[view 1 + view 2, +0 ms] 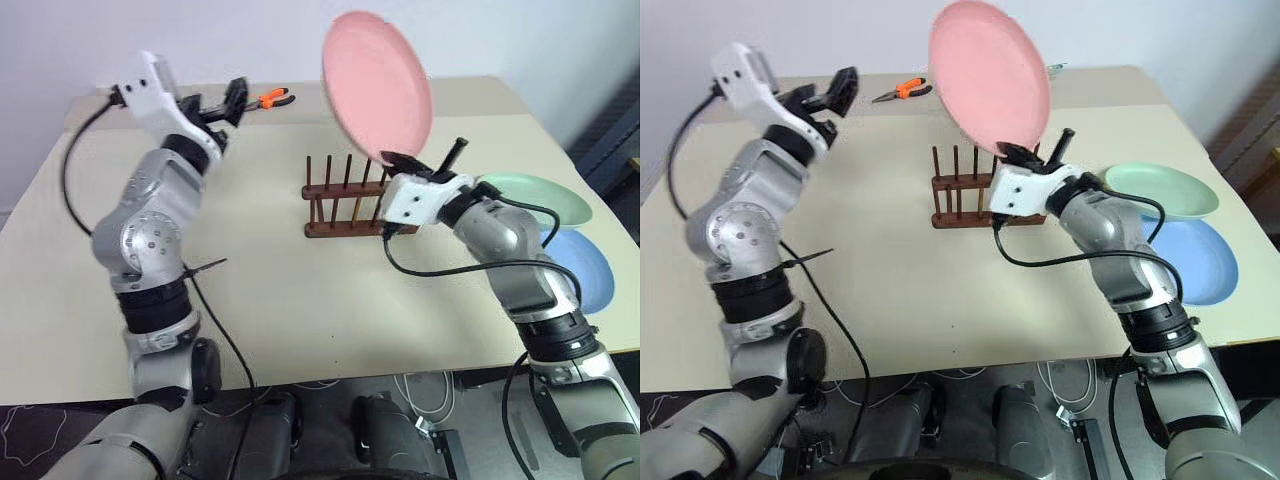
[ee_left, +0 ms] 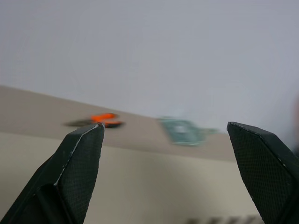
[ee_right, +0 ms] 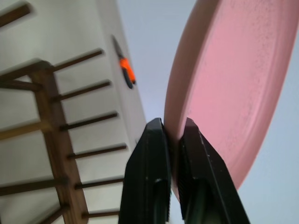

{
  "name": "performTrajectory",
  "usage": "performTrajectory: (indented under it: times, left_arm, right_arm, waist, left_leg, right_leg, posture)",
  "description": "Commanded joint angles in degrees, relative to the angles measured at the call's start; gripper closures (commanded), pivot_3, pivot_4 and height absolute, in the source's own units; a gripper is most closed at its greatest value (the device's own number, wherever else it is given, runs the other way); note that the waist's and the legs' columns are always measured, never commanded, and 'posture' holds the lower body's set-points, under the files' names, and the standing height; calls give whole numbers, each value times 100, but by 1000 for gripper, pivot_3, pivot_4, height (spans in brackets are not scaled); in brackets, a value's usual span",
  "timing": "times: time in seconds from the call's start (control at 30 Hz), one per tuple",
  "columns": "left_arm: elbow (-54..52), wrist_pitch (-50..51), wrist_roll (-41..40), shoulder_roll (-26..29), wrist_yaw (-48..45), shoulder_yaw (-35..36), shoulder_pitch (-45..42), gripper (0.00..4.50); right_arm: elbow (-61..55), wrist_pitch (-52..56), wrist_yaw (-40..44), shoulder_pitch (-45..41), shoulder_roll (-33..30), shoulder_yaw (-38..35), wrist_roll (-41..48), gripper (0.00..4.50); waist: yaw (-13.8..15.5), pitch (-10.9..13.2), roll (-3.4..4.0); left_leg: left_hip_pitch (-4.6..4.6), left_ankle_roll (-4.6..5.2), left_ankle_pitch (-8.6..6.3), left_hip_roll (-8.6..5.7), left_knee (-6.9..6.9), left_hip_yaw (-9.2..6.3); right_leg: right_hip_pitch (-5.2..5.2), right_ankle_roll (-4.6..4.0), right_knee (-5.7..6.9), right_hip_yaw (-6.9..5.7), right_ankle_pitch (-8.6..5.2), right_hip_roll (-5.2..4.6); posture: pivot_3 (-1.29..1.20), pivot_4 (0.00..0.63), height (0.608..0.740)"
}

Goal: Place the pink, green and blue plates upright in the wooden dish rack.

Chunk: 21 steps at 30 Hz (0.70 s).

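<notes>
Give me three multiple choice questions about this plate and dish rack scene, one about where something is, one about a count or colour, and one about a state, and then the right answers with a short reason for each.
1. Where is the pink plate?
A. Flat on the table
B. Held up above the wooden dish rack
C. Under the blue plate

2. How many plates lie on the table?
A. Two
B. Three
C. None

3. What is the left gripper doing?
A. Clamping the green plate
B. Gripping the pliers
C. Open and holding nothing

Answers:
1. B: the right gripper is shut on its rim, and the plate stands tilted in the air over the rack.
2. A: the green plate overlaps the blue plate near the table's right edge.
3. C: in the left wrist view its fingers stand wide apart with nothing between them; the orange-handled pliers lie beyond.
</notes>
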Motion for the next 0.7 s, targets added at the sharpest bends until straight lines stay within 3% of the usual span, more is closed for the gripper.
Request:
performTrajectory:
  times: [0.03,0.13,0.23,0.47,0.7]
  left_arm:
    - [-31,-858,557,813,-1471,-724,882,57]
    - [-402,-1275,564,1343,-2736,-1389,1820,57]
    - [-563,-1624,753,1597,-3424,-1919,2338,57]
    - [-718,-1668,854,1338,-3709,-2346,2463,57]
    - [-702,-1658,1028,1245,-3790,-2492,2476,57]
  right_arm:
    - [-1115,1620,604,149,311,-1374,2576,4500]
    - [-1522,2878,692,414,384,-2111,4104,4500]
    - [-1596,3521,704,603,327,-2435,4901,4500]
    - [-1210,3793,731,561,180,-2483,5404,4500]
    - [-594,3672,1337,464,-175,-2310,5525,4500]
  waist:
    - [-17,-2,7]
    - [47,-2,7]
    - [64,-1,9]
    - [35,2,29]
    - [50,3,31]
  left_leg:
    - [3,0,0,0,-4,1]
    - [3,40,-27,0,1,-4]
    - [2,29,-40,0,1,-8]
    - [-1,34,-38,4,-9,-5]
    - [-1,48,-30,4,-5,-4]
  right_leg:
    - [0,-1,2,3,0,-1]
    - [6,-4,-6,4,0,-23]
    - [10,-38,-14,5,-17,-35]
    - [-1,-46,-16,6,-22,-36]
    - [1,-45,-16,4,-22,-35]
  posture:
    - [0,150,719]
    - [0,150,719]
    - [0,150,719]
    - [0,150,719]
    - [0,150,719]
